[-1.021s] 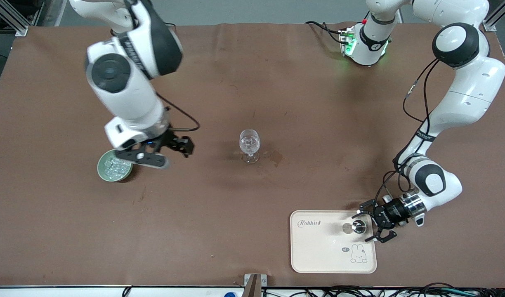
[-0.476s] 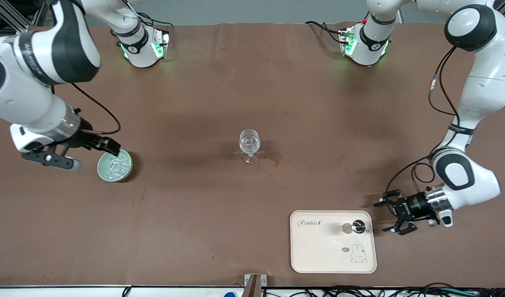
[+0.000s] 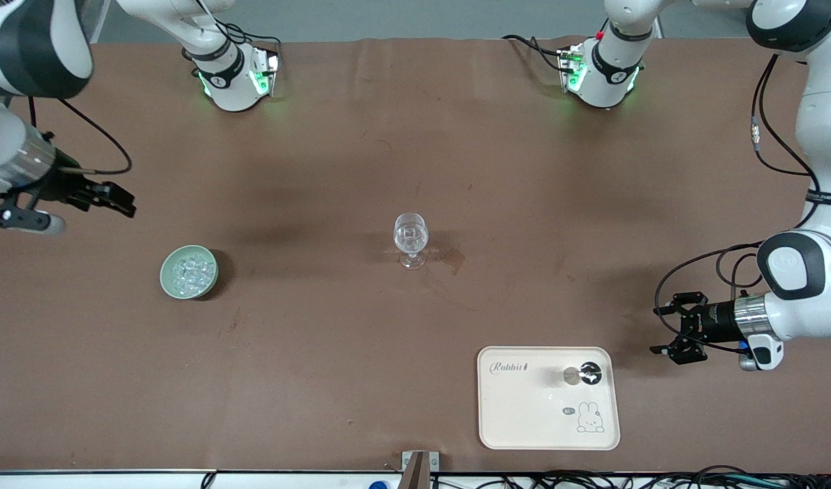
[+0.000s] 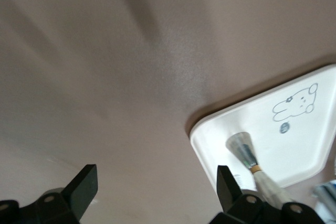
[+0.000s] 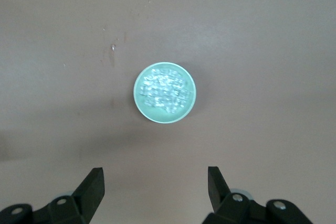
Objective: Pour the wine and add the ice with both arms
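Looking down from the front view, we saw the ice [image 3: 189,272] heaped in a pale green bowl [image 3: 168,281] toward the right arm's end of the table, well apart from the stemmed glass [image 3: 411,238] at the table's middle. A small dark stain [image 3: 454,257] lay just beside the glass. The right gripper [image 3: 120,204] hung over bare table at that end, away from the bowl. The left gripper [image 3: 668,331] hung over the table near the cream tray [image 3: 524,421], where a jigger [image 3: 587,372] stood, seen from its open top.

In the left wrist view we found the left gripper's fingers [image 4: 84,184] spread wide with nothing between them, the tray's corner and the jigger off to one side.

In the right wrist view the right gripper's fingers [image 5: 94,184] were likewise wide apart and empty, the bowl of ice lying apart from them.

We judged both arms clear of their things. The risks we saw from here: a careless reach could tip the slim, top-heavy glass, and the small, slick cubes could slip from two fingers and scatter across the table.
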Robot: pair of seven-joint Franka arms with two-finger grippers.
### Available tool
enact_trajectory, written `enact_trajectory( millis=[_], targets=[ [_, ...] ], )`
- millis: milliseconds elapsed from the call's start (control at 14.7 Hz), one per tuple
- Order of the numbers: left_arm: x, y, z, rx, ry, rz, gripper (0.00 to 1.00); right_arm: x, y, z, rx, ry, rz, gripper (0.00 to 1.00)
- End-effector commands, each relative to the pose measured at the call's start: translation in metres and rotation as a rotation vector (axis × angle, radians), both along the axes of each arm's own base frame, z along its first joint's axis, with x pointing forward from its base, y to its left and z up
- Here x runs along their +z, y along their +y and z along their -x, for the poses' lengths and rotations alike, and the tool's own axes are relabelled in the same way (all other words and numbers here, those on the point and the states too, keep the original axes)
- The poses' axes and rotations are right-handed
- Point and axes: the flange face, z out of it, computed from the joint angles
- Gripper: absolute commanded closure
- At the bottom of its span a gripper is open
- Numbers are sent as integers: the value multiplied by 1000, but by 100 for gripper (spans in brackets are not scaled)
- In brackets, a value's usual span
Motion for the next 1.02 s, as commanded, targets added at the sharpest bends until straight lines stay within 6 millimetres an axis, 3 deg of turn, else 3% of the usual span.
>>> enact_trajectory(
  millis=[0, 204, 544, 680, 953],
  targets=[
    [43, -21, 6, -130, -38, -129, 0, 23, -19, 12, 81, -16, 16, 10],
    [83, -46, 12, -230, -50, -199, 0, 78, -41, 5, 136, -60, 18, 7],
    [175, -98, 34, -393, -105, -395, 0, 143, -37, 3, 129, -40, 24, 3],
    [216, -125, 46, -450, -158, -462, 0, 154, -32, 8, 134, -12, 17, 3],
    [280, -154, 74, -540, -217, -557, 0, 156, -12, 12, 142, 10, 16, 3]
  ],
)
